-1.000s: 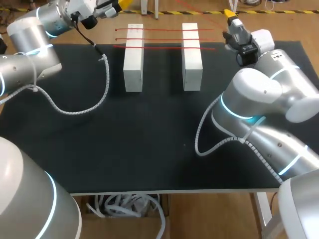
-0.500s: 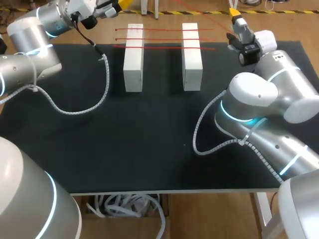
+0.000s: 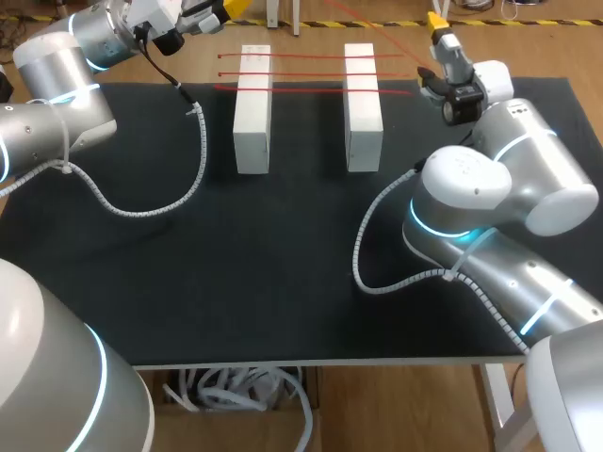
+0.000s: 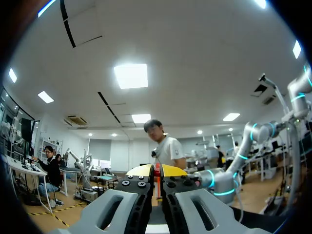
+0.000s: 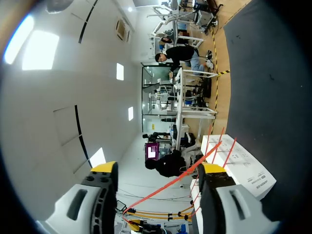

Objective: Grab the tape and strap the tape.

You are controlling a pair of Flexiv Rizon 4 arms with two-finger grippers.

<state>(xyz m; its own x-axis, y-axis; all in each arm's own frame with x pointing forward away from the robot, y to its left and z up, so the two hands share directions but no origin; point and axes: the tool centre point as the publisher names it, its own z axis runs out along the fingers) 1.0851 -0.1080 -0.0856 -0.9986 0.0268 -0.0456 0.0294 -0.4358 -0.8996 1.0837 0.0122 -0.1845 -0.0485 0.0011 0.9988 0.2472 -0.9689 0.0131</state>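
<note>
Three strands of red tape (image 3: 306, 72) lie stretched across two white blocks, the left block (image 3: 252, 118) and the right block (image 3: 363, 118), at the back of the black table. My left gripper (image 3: 229, 8) hovers past the table's back left edge. In the left wrist view my left gripper (image 4: 157, 170) is shut, with a bit of red tape (image 4: 157, 167) pinched between its yellow tips. My right gripper (image 3: 435, 21) is just right of the right block, at the strands' ends. In the right wrist view my right gripper (image 5: 158, 168) stands open, and a red tape strand (image 5: 195, 165) runs slantwise between its fingers without touching both.
The black mat (image 3: 283, 245) covers the table in front of the blocks. White cable loops from both arms hang over it, one at the left (image 3: 151, 202) and one at the right (image 3: 363, 273). In the right wrist view a white block (image 5: 239, 165) lies ahead of the fingers.
My right arm's elbow has swung left and its wrist has shifted slightly toward the right block, with its fingers spreading wider. My left arm has stayed still.
</note>
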